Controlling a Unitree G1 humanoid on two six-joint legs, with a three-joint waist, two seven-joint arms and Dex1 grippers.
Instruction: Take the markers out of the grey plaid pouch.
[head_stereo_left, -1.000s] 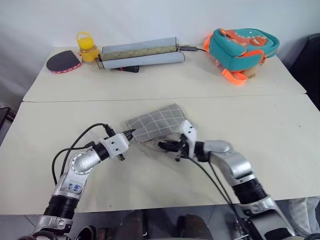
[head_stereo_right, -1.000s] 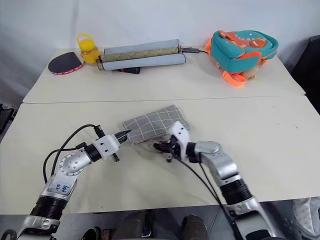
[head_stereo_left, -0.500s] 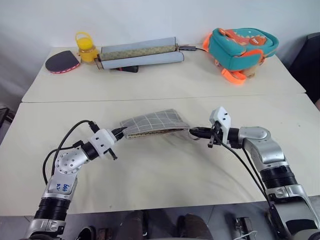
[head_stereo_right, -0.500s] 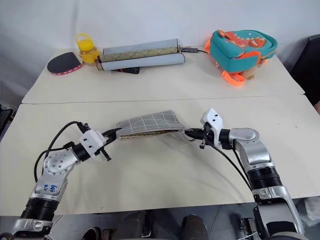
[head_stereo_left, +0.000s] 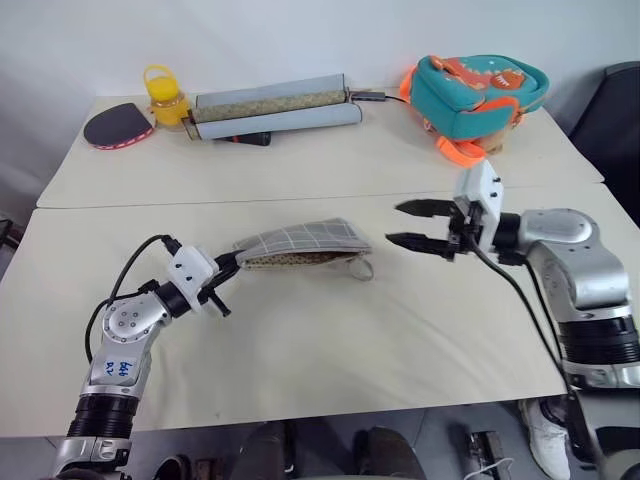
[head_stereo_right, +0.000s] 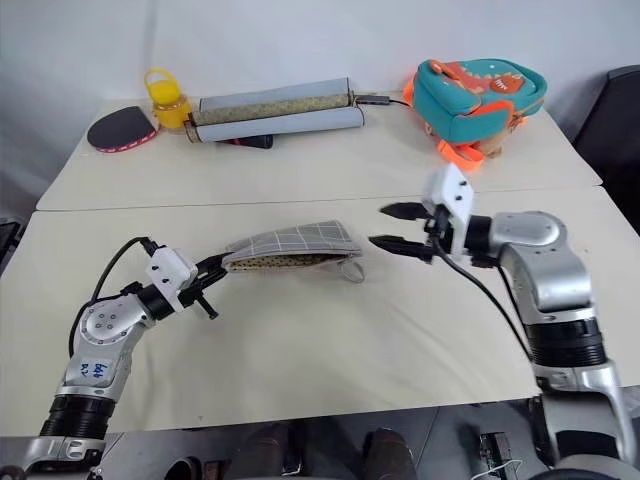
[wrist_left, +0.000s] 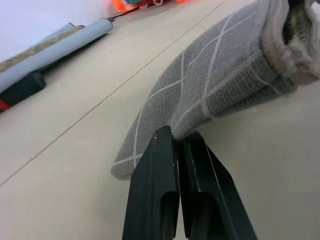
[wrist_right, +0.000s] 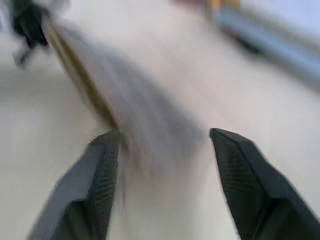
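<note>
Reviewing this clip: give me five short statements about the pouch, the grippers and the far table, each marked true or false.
1. The left gripper is shut on a corner of the grey plaid pouch. True.
2. The right gripper holds a red marker. False: its fingers are spread with nothing between them.
3. The right gripper is clear of the pouch. True.
4. The teal-and-orange backpack sits beside the pouch on the near table. False: it is on the far table, at its right end.
5. A yellow container stands next to the paddle. True.

Woven cloth pouch (head_stereo_left: 300, 243), matt table (head_stereo_left: 330, 340)
</note>
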